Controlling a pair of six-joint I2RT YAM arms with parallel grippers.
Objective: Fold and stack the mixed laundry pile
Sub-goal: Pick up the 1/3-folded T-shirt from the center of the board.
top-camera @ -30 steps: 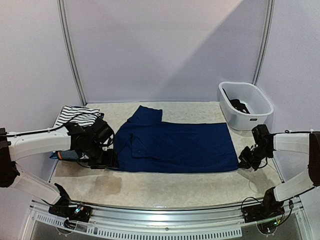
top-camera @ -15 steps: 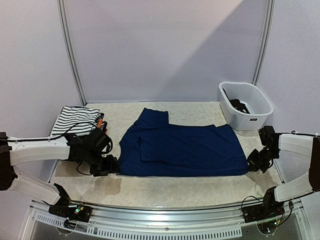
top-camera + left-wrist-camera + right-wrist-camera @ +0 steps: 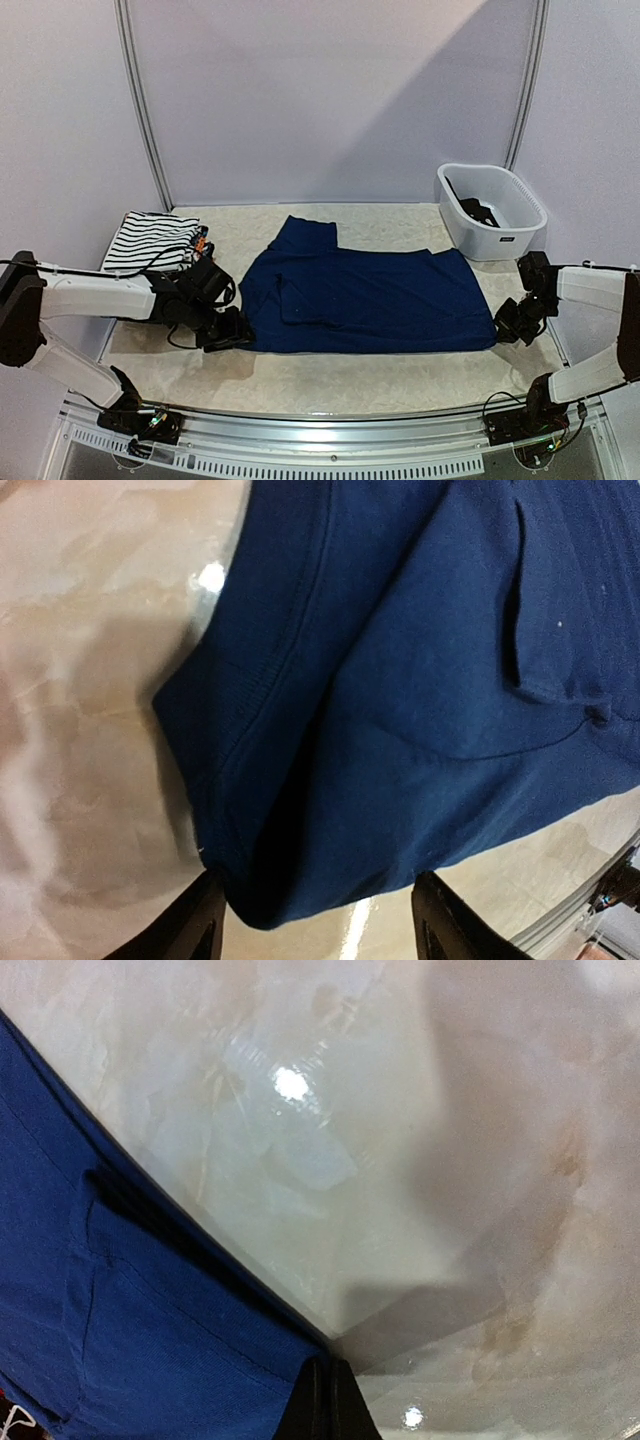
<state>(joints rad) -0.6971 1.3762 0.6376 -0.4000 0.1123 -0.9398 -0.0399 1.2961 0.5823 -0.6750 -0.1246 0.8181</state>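
Observation:
A plain navy blue garment (image 3: 370,295) lies spread flat across the middle of the table. Its near-right corner is pinched in my right gripper (image 3: 505,325); in the right wrist view that gripper (image 3: 328,1400) is shut on the edge of the blue cloth (image 3: 120,1340). My left gripper (image 3: 232,330) sits low at the near-left corner. In the left wrist view it (image 3: 315,935) stands open, and the rounded corner of the navy cloth (image 3: 400,680) reaches down between its fingers (image 3: 190,930). A folded black-and-white striped garment (image 3: 150,240) lies at the back left.
A white plastic tub (image 3: 515,235) stands at the back right with a black garment (image 3: 478,210) inside. A small colourful bit of cloth (image 3: 200,238) shows beside the striped garment. The beige table (image 3: 350,375) ends in a metal rail at the front.
The navy garment has been dragged to the right by my right gripper and now lies flatter. My left gripper has slid right, following the garment's near-left corner.

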